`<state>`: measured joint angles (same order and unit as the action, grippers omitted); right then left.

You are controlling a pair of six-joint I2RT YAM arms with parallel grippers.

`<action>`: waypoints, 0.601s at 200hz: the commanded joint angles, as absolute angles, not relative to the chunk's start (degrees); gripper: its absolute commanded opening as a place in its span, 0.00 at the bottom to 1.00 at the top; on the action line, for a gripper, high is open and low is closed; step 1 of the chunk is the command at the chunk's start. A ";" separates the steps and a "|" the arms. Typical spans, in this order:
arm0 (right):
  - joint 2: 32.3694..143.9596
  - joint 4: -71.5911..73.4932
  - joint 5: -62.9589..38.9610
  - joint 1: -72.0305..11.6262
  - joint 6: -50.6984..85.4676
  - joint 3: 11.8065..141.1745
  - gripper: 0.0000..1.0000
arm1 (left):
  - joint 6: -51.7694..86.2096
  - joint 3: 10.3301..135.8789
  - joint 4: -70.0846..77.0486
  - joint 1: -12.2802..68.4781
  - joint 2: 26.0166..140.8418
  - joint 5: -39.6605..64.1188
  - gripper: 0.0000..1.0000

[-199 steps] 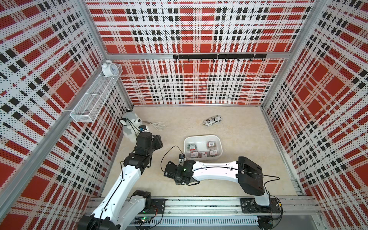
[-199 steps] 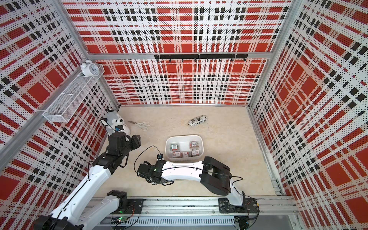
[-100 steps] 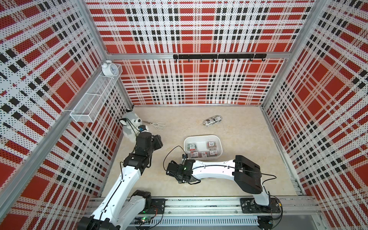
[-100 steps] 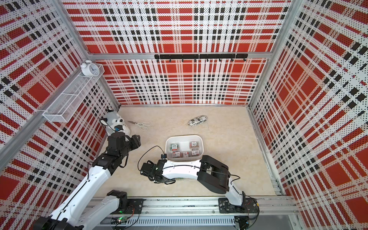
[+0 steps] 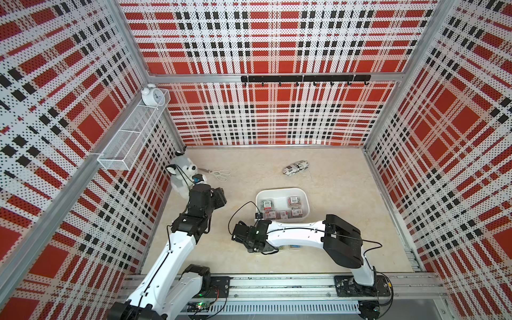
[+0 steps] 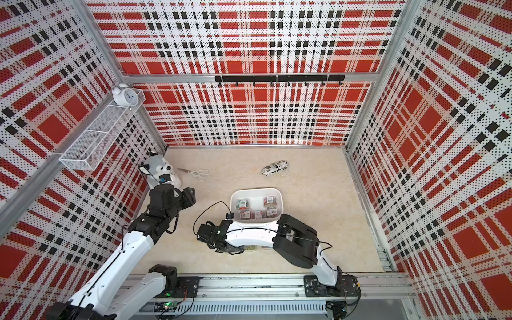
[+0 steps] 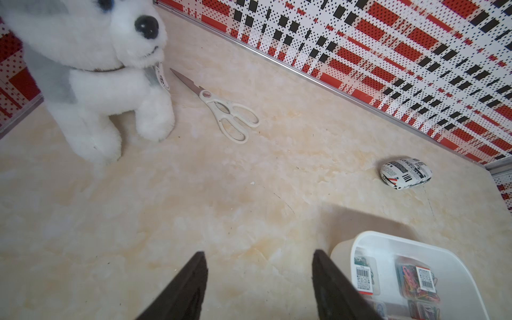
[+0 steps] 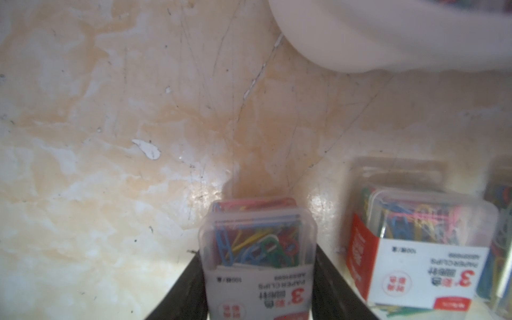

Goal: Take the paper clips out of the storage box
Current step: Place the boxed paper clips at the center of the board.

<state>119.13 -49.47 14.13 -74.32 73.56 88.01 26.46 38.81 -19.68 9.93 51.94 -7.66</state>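
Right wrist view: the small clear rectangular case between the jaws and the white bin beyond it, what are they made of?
The small clear rectangular case looks like rigid transparent plastic with a glossy finish: the coloured clips show through its walls. Its white-and-red label looks like printed paper. The white rounded bin seems smooth opaque moulded plastic, though it is blurred here.

Paper-clip cases (image 5: 294, 201) (some outside) lie in white storage box (image 5: 280, 190).
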 commanded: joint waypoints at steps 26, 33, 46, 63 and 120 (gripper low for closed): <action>120.32 -49.98 14.36 -74.09 75.74 88.92 0.42 | 25.53 38.17 -18.36 9.42 50.71 -6.80 0.63; 120.40 -49.97 14.28 -74.09 75.72 88.99 0.42 | 25.49 38.20 -18.29 9.42 50.70 -6.80 0.63; 120.66 -50.45 14.70 -74.09 75.68 89.45 0.43 | 25.51 38.21 -18.23 9.40 50.66 -6.71 0.63; 120.93 -51.12 15.49 -73.94 75.46 90.20 0.44 | 25.49 38.15 -18.28 9.42 50.58 -6.68 0.63; 121.55 -52.29 16.36 -73.74 74.70 90.76 0.44 | 25.49 38.14 -18.28 9.40 50.47 -6.86 0.64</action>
<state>120.53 -50.78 14.55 -74.08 74.63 89.86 26.46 38.81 -19.66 9.93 51.35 -7.27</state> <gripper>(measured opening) 0.543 0.634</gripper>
